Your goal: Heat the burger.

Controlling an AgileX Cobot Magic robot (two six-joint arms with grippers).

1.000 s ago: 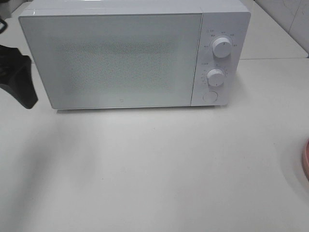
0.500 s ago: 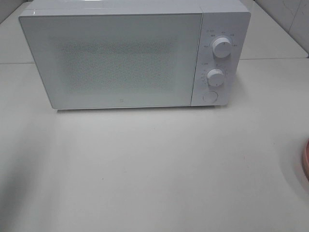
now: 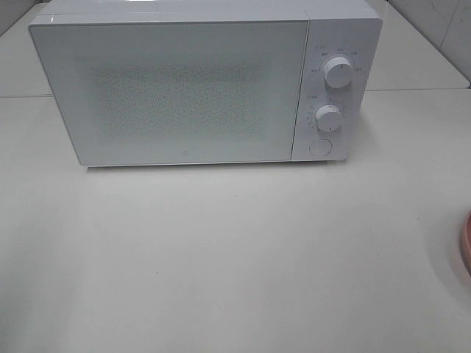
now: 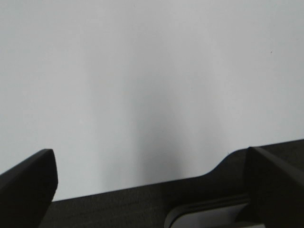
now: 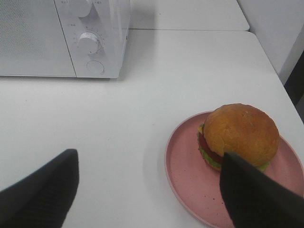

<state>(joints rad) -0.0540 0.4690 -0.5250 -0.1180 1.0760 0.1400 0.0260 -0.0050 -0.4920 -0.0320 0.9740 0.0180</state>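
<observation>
On the table (image 3: pixel 235 250), microwave (image 3: pixel 176 88) sits closed at the back. Pink plate (image 5: pixel 190 180) carries the burger (image 5: pixel 240 135) at the right edge, just ahead of the open, empty right gripper (image 5: pixel 149 190). Left gripper (image 4: pixel 152 190), open, sees only bare surface; right arm is nearer.

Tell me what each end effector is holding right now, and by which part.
Nothing. The left end effector is open over bare table; the right end effector is open, and the burger sits untouched on its pink plate.
</observation>
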